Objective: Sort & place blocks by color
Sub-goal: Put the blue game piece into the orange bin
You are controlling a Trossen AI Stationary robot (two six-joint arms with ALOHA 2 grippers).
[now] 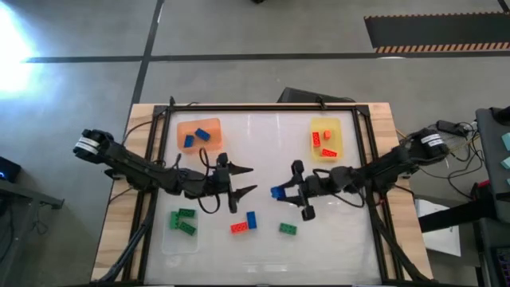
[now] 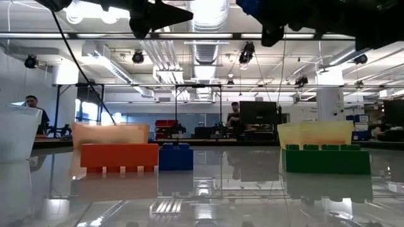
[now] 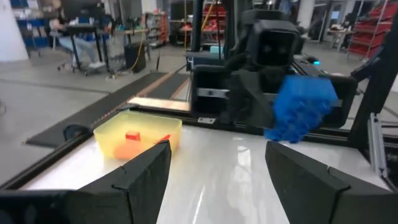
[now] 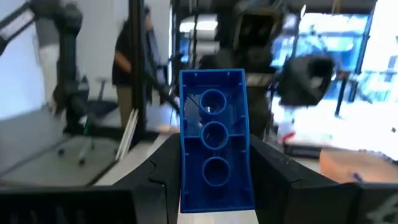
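1. The right gripper [image 1: 288, 194] is pinching a blue block [image 4: 214, 148] above mid-table, facing the left gripper [image 1: 249, 180], which is waiting with fingers spread.
2. Best carrying it level to the orange tray [image 1: 185, 128] holding blue blocks.

Beyond the spread left pincer [image 3: 214, 177], the right pincer [image 3: 267, 115] grips a blue block [image 3: 301, 109].

Orange tray [image 1: 199, 127], yellow tray [image 1: 326, 124], clear tray [image 1: 180, 237]
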